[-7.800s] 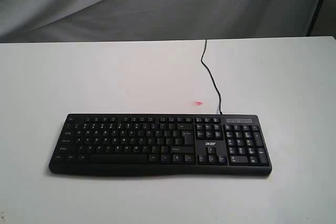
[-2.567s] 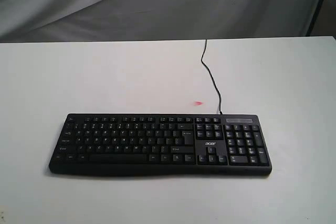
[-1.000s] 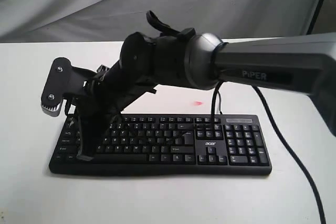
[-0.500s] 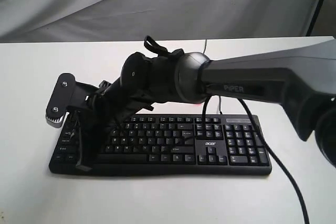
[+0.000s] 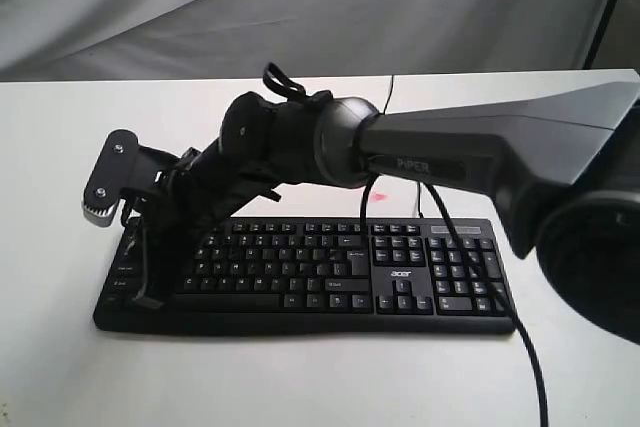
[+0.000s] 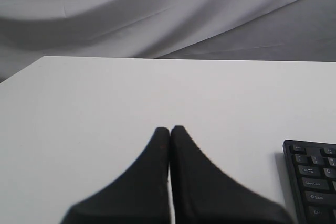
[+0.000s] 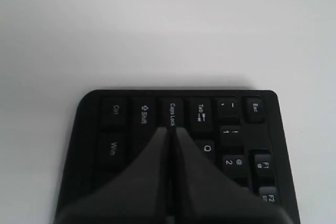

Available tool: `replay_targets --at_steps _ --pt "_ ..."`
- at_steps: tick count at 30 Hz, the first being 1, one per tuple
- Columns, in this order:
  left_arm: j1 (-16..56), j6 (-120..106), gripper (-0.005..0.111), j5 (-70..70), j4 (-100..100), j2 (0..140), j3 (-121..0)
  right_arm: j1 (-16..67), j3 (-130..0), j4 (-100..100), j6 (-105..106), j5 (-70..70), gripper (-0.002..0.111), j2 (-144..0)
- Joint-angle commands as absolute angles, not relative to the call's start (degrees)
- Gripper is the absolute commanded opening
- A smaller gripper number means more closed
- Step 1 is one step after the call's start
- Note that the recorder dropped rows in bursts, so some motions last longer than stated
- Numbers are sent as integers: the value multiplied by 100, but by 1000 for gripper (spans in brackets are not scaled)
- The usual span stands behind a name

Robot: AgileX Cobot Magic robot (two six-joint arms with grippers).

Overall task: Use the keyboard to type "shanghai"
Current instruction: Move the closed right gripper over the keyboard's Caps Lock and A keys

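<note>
Right wrist view puts the right gripper (image 7: pixel 170 129) closest. Its two fingers are pressed together into one blunt tip, holding nothing. That tip lies at the edge of the Caps Lock key (image 7: pixel 171 113), over the left end of the keyboard (image 7: pixel 113 129). The Q key (image 7: pixel 207 148) shows just beside the fingers on one side and the Win key (image 7: pixel 112 148) on the other. The A and S keys are hidden beneath them, so I cannot tell whether any key is pressed.

I judge the step to be the first letter, S. The tip looks too close to Caps Lock for that, so it should slide a little along the home row toward the middle. It should then go straight down on one key only, press briefly and lift clear, or the letter may repeat.

From the exterior view, the keyboard (image 5: pixel 400 277) lies lengthwise near the front of the table (image 5: pixel 300 377). The right arm reaches across it, and its gripper (image 5: pixel 148 297) points down at the left end.

The left gripper (image 6: pixel 169 129), fingers also closed and empty, is over bare table (image 6: pixel 105 103), apart from the keyboard's corner (image 6: pixel 312 182). Grey cloth (image 5: pixel 300 7) hangs behind.
</note>
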State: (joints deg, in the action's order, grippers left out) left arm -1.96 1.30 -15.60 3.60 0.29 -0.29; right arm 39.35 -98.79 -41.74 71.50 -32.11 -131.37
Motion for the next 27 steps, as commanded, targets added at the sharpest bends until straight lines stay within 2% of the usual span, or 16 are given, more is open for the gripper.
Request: replay_targets --at_steps 1,27 --pt "-175 139 1 -1524 356 0 0 3816 -10112 -4129 7105 -3405 0 -13277" --pt "-175 139 1 -1524 356 0 0 3732 -10215 -3953 7211 -3655 0 -13526"
